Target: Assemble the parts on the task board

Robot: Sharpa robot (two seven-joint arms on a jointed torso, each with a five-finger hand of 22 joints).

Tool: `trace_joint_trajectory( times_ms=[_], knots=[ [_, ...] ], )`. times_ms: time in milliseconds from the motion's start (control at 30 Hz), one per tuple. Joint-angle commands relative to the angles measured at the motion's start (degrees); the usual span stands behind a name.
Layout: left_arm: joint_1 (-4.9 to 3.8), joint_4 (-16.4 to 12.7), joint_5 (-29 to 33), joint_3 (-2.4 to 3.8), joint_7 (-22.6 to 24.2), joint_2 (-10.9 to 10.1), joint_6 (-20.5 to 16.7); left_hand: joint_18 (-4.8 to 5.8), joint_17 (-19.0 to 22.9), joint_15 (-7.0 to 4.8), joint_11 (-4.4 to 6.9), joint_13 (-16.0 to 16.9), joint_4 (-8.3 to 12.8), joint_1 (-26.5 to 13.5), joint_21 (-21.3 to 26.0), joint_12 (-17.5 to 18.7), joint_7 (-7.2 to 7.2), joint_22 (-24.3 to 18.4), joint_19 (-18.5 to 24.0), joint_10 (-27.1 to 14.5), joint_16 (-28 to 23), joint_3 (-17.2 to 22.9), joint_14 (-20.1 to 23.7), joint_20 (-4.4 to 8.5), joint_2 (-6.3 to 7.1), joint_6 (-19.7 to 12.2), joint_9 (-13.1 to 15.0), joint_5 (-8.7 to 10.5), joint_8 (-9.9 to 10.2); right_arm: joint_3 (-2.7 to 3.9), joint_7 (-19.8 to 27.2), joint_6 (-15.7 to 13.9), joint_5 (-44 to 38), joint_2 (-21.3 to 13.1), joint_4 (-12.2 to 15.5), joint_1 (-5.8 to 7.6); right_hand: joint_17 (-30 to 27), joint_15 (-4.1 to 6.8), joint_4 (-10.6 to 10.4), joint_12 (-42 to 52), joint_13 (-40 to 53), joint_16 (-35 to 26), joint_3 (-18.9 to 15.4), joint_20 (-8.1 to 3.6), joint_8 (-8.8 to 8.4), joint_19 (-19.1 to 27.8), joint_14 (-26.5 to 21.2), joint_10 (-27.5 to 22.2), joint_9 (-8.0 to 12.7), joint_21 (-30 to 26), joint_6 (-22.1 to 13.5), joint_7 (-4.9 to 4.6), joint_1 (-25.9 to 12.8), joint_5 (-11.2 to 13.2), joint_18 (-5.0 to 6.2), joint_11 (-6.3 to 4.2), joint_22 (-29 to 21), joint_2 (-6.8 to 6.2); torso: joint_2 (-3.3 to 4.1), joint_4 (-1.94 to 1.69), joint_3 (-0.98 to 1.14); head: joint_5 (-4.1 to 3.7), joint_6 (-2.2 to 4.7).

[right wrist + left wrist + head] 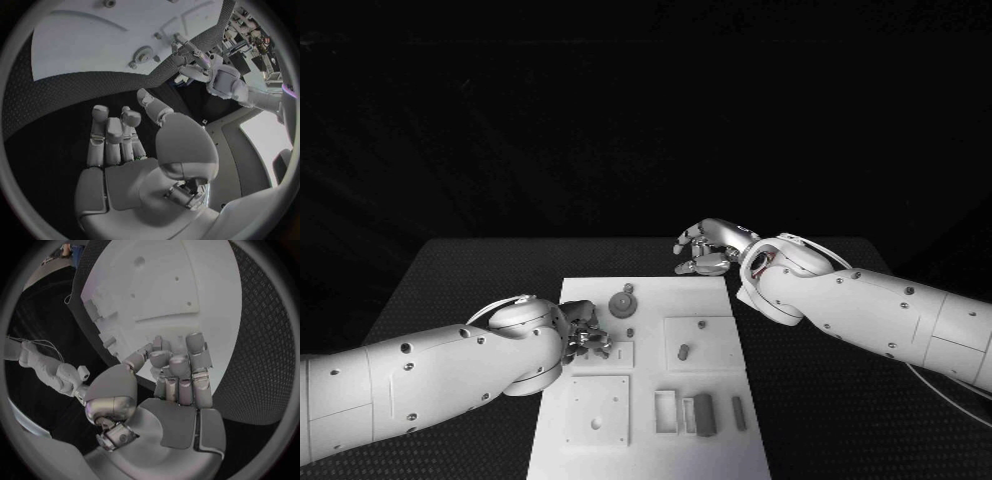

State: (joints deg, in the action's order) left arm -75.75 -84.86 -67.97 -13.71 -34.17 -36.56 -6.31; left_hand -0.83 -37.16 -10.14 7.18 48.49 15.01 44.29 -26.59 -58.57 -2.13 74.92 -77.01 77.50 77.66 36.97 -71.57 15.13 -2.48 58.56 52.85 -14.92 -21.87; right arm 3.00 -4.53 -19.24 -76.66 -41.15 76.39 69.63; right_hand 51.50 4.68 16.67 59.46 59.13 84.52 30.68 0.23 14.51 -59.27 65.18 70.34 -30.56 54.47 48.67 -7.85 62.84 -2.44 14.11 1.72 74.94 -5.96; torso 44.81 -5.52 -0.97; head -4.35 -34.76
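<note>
Head view. The task board point(651, 400), a white plate, lies on the black desk point(459, 270) with its long axis running near to far. Parts counted on it: one round disc-like part point(623, 303) with a knob, toward the far left of the board; one short peg point(684, 352) in a square recess right of centre, long axis near-far; two open rectangular trays and one dark cylinder side by side near the right of the board, long axes near-far, with one thinner pin point(740, 413) just right of them. One square plate with small holes point(599, 409) sits at near left. The left hand point(586, 336) is over the board's left edge, fingers curled down at a small part point(599, 345) that cannot be made out; whether they pinch it I cannot tell. The right hand point(708, 247) hovers at the board's far right corner, fingers bent inward, nothing visible in them.

Left wrist view. The left hand's point(178, 377) fingers point(195, 347) are bunched together, tips over the task board point(187, 285); a held part cannot be confirmed.

Right wrist view. The right hand point(125, 150) is above the desk point(56, 100), just off the task board point(100, 40). Fingers point(100, 125) lie side by side, loosely curled, holding nothing. The disc-like part point(145, 54) shows on the board.
</note>
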Motion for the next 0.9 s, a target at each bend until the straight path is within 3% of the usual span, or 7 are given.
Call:
trace_joint_trajectory(
  times_ms=[33, 567, 900],
  knots=[
    [0.13, -0.21, -1.00, -0.01, 0.45, 0.16, -0.89, 0.58, 0.07, -0.46, 0.28, -0.07, 0.21, 1.56, 0.13, -0.04, 3.33, 1.09, -0.26, 0.06, 0.27, 0.07, 0.01, 0.16, -2.06, 11.05, 0.06, 0.22, -0.23, 0.03, 0.34, 0.49, 0.00, 0.00, 0.03, -0.01, -0.06, -0.16, 0.04, -0.36, -0.08, -0.19, -0.34, 0.38, -0.34, 0.07, 0.11, 0.40, 0.09, -0.20, 0.14, -0.31, -0.17, -0.35, 0.89, -0.13, 0.84, 0.17, 0.00, -0.01, -0.03, -0.03, 0.04],
    [0.15, -0.41, -0.61, -0.01, 0.39, 0.12, 0.79, 0.60, 0.24, -0.45, 0.28, -0.13, 0.38, 1.53, 0.13, -0.01, 3.34, 1.10, -0.26, 0.10, 0.32, 0.05, 0.00, 0.15, -1.83, 11.08, 0.02, 0.49, -0.16, 0.03, 0.33, 0.58, 0.06, -0.02, 0.02, -0.01, -0.07, -0.17, 0.03, -0.35, -0.09, -0.18, -0.39, 0.39, -0.36, 0.06, 0.12, 0.41, 0.09, -0.20, 0.14, -0.31, -0.24, -0.35, 0.89, -0.13, 0.85, 0.18, 0.00, -0.04, -0.03, -0.09, -0.01],
    [0.15, -0.35, -0.23, -0.01, 0.44, 0.14, 1.63, 0.64, 0.67, -0.31, 0.23, -0.23, 0.48, 1.30, 0.20, -0.03, 3.32, 1.08, -0.26, 0.21, 0.56, -0.36, 0.05, 0.13, 0.16, 11.33, -0.10, 0.64, -0.02, 0.03, 0.35, 0.56, 0.10, -0.05, 0.01, -0.01, -0.07, -0.17, 0.03, -0.35, -0.10, -0.18, -0.43, 0.40, -0.37, 0.05, 0.12, 0.42, 0.10, -0.21, 0.14, -0.31, -0.29, -0.35, 0.89, -0.13, 0.85, 0.15, 0.01, 0.00, -0.01, -0.09, -0.09]
  ],
)
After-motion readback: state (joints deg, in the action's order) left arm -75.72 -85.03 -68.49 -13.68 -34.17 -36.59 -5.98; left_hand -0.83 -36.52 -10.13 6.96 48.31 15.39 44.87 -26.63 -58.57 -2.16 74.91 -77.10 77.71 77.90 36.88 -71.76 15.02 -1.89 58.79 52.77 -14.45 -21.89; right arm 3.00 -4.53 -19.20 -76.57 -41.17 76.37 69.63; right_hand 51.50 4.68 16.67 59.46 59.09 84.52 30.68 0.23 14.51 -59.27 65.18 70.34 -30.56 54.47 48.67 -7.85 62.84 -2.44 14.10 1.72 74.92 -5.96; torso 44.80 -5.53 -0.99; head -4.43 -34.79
